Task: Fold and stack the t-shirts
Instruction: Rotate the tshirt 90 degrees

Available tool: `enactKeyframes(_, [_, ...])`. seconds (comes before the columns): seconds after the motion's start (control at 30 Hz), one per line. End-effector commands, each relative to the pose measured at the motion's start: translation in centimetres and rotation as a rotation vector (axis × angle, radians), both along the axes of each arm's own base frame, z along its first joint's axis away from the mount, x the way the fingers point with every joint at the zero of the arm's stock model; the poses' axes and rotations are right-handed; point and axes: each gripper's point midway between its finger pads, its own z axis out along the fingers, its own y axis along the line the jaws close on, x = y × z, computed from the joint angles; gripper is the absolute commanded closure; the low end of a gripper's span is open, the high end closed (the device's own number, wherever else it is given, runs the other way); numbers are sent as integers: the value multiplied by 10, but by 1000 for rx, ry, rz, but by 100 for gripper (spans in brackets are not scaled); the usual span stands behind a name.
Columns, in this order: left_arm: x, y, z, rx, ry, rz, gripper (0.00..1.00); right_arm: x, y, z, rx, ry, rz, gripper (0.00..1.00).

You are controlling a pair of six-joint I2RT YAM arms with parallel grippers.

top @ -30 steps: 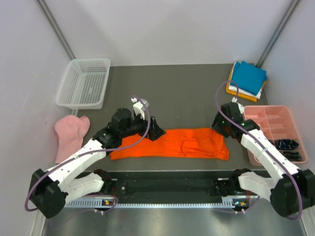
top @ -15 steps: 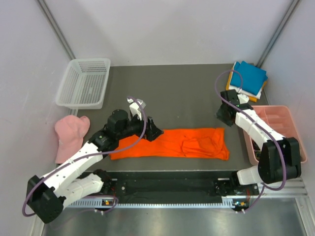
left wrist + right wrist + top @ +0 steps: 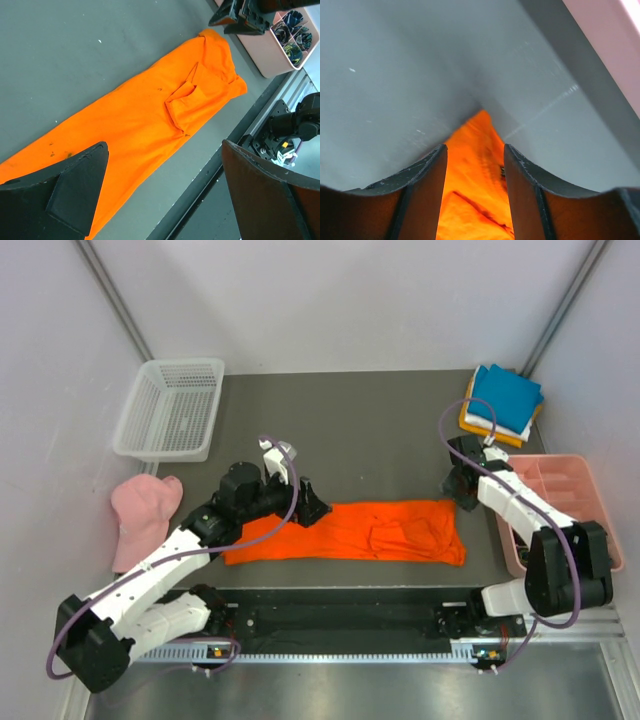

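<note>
Top external: fixed, high and behind the arm bases, looking down and forward over the whole table (image 3: 380, 420); farthest view.
Left wrist: mounted on the left arm, angled down along the orange t-shirt (image 3: 150, 110) towards the pink tray (image 3: 260, 55); middle distance.
Right wrist: mounted on the right gripper (image 3: 475, 150), looking out between its fingers (image 3: 420, 195); close above the table.
Shared: all three views show the orange t-shirt's right end.

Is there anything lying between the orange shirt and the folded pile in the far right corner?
No object lies there: only bare table separates the orange shirt from the folded pile. The right end effector, jaws apart, hovers over the shirt's far right corner on that line. The pink tray sits off to the side.
</note>
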Motion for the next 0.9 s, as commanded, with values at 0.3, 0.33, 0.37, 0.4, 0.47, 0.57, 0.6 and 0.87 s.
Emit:
enactKeyframes(0.3, [2, -2, 9, -21, -27, -12, 1, -16, -5, -3, 17, -23, -58, 52])
enactKeyframes(0.33, [2, -2, 10, -23, -29, -11, 1, -15, -5, -4, 19, -24, -59, 52])
enactKeyframes(0.37, [2, -2, 9, -21, -28, -14, 1, -15, -4, -6, 24, -18, -56, 53])
enactKeyframes(0.4, [1, -2, 9, -21, -28, -13, 1, -14, -3, -7, 28, -19, -54, 54])
enactKeyframes(0.47, [2, -1, 9, -21, -29, -11, 1, -14, -1, -10, 35, -10, -50, 55])
enactKeyframes(0.57, [2, 0, 9, -21, -31, -7, 1, -13, 0, -13, 38, -4, -49, 55])
enactKeyframes(0.6, [2, 0, 9, -20, -32, -3, 1, -12, 1, -14, 40, -2, -47, 56])
enactKeyframes(0.87, [3, 1, 10, -17, -33, 0, 1, -9, 4, -20, 53, 4, -40, 61])
